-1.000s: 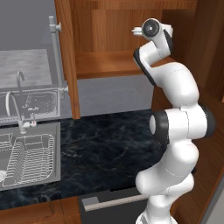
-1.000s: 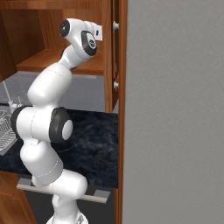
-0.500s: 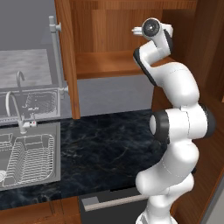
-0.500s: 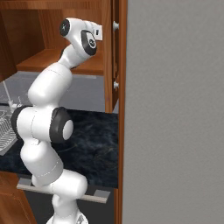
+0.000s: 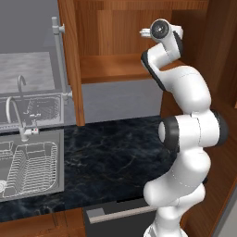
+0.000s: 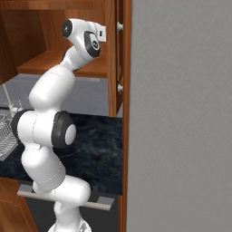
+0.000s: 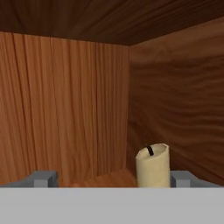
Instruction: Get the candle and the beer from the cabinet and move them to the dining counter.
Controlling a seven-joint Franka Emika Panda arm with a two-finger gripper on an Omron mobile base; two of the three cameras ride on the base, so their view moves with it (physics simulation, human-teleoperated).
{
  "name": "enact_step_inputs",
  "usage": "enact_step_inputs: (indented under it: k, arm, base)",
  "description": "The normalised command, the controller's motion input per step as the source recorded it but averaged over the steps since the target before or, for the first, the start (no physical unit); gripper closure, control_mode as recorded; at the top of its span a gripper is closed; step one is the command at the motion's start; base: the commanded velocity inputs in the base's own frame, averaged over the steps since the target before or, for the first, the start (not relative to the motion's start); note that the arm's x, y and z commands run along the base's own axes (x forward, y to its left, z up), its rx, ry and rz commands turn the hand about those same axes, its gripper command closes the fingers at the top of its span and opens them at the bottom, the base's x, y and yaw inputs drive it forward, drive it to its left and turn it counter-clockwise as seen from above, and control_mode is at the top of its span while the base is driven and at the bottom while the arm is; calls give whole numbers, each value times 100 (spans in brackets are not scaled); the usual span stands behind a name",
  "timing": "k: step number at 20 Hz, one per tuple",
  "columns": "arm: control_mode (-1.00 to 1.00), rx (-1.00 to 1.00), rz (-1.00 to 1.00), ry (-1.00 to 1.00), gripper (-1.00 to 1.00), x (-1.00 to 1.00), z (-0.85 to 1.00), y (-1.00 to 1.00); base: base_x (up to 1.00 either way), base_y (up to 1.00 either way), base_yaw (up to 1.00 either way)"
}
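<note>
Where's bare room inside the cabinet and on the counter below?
Free: cabinet shelf left of the arm, to the open door; black counter between sink and the arm. Crowded: back right corner, where the candle stands between the open gripper fingertips.

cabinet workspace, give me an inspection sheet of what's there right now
surface: black veined counter under the wall cabinet, bare where visible.
job's things: cabinet open, door swung out; candle upright on its shelf near the back right corner. beer and dining counter: nothing seen.
clutter: nothing seen.
grippers: gripper open, reached inside the cabinet, candle between its fingertips nearer the one on the view's right; contact cannot be told.
cables: nothing seen.
surroundings: steel sink with tap and wire rack to the left; grey panel to the right.
</note>
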Motion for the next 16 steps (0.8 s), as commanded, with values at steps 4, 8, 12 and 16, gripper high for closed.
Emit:
enact_step_inputs:
  k: [4, 8, 12, 16]
  arm:
    - [-100, 0, 0, 0, 100, 0, 0, 0]
    - [-100, 0, 0, 0, 100, 0, 0, 0]
    - [-100, 0, 0, 0, 100, 0, 0, 0]
    - [-100, 0, 0, 0, 100, 0, 0, 0]
  base:
    - [0, 0, 0]
    - [0, 0, 0]
    - [0, 0, 0]
    - [0, 0, 0]
